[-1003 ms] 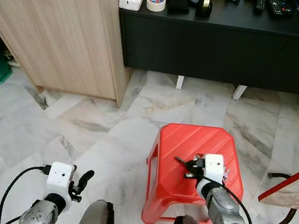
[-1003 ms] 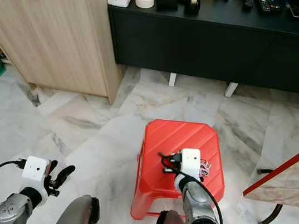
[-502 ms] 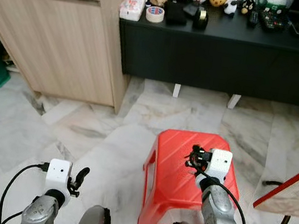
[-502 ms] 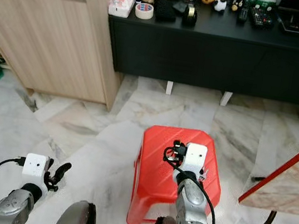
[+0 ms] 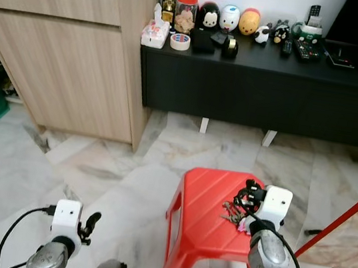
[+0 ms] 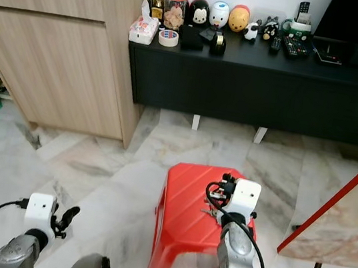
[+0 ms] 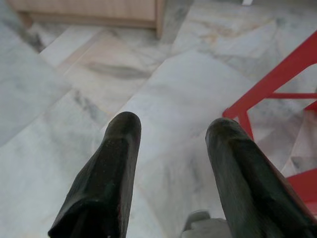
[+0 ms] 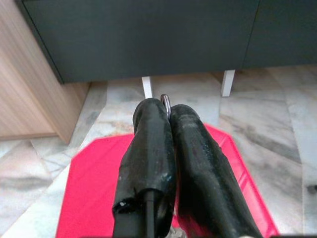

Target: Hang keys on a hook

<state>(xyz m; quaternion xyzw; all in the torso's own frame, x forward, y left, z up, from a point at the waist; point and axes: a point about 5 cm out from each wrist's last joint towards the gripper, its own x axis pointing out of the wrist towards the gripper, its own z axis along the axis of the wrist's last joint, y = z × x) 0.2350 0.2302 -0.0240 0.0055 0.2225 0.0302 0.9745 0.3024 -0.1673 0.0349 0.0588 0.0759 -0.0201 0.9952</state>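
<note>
Metal key ring (image 8: pixel 165 103) between right pincer (image 8: pixel 167 115) fingertips, over red stool (image 5: pixel 203 205).

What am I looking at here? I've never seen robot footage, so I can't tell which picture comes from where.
This is a humanoid robot seen through its own cameras. The two wide pictures come from its head, looking down at a marble floor and a red plastic stool. The two close-ups come from cameras on its wrists, looking along each gripper's black fingers. The right gripper is above the stool, shut on a bunch of keys that dangles below it; a metal key ring pokes out between its fingertips. The left gripper hangs open, low over the floor. Ahead stand a wooden cabinet and a black sideboard.
</note>
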